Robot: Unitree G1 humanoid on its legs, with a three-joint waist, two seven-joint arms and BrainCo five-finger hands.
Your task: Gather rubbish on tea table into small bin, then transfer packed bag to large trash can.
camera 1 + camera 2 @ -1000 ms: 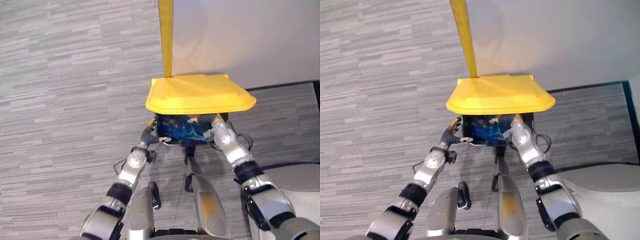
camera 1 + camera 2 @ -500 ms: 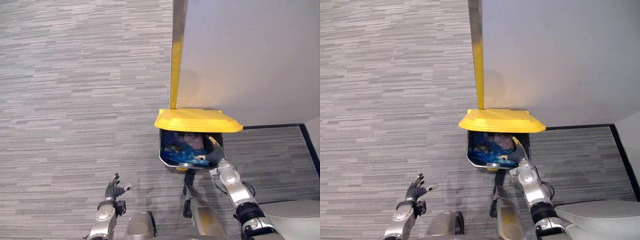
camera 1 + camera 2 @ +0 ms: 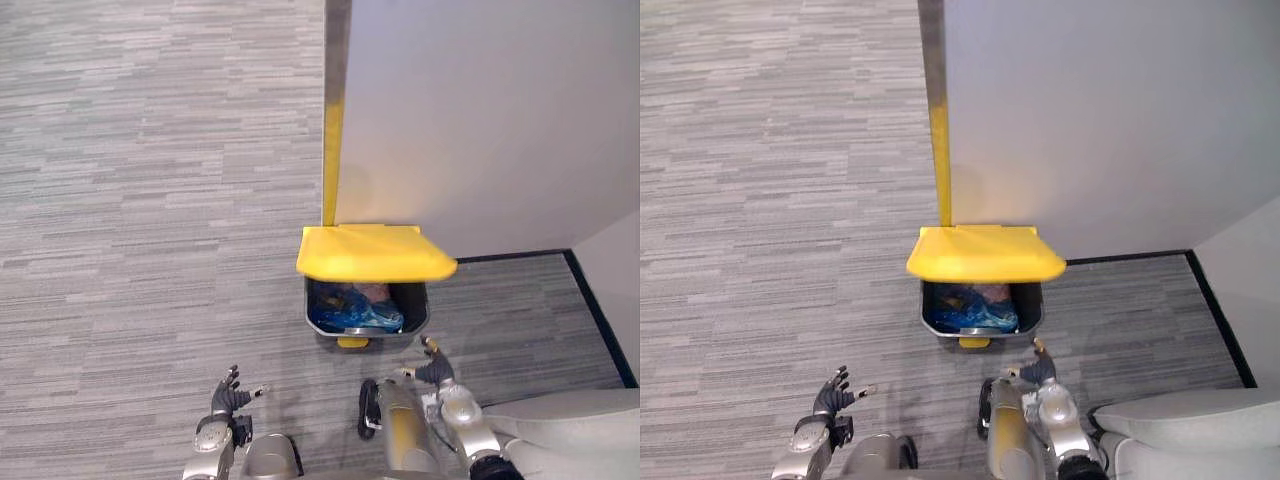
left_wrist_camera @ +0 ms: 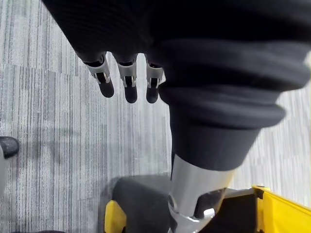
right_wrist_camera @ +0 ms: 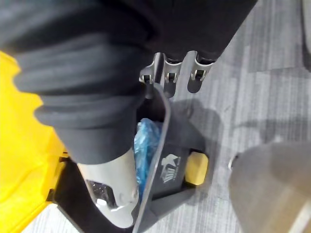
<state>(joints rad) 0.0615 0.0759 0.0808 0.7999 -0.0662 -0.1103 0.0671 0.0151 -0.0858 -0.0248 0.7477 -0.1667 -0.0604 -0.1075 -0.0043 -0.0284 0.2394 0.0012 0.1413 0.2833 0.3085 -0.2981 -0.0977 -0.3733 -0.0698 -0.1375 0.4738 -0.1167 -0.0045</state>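
Note:
The large trash can (image 3: pixel 366 322) is a dark bin with a raised yellow lid (image 3: pixel 372 252), standing against the wall. A crumpled blue bag (image 3: pixel 352 306) lies inside it, also seen as the blue bag (image 5: pixel 145 140) in the right wrist view beside the can's rim. My right hand (image 3: pixel 433 370) hovers low in front of the can, apart from it, fingers (image 5: pixel 167 73) straight and empty. My left hand (image 3: pixel 229 396) is over the carpet to the can's left, fingers (image 4: pixel 126 80) spread and holding nothing.
A pale wall (image 3: pixel 480 110) with a yellow corner strip (image 3: pixel 331 150) rises behind the can, and a black baseboard (image 3: pixel 520 256) runs along its foot. A yellow foot pedal (image 3: pixel 351 342) sticks out at the can's front. Grey striped carpet (image 3: pixel 140 200) stretches to the left.
My right hand has come back out of the can's opening, leaving the blue bag inside. The camera has shifted, and the left hand stays low over the carpet.

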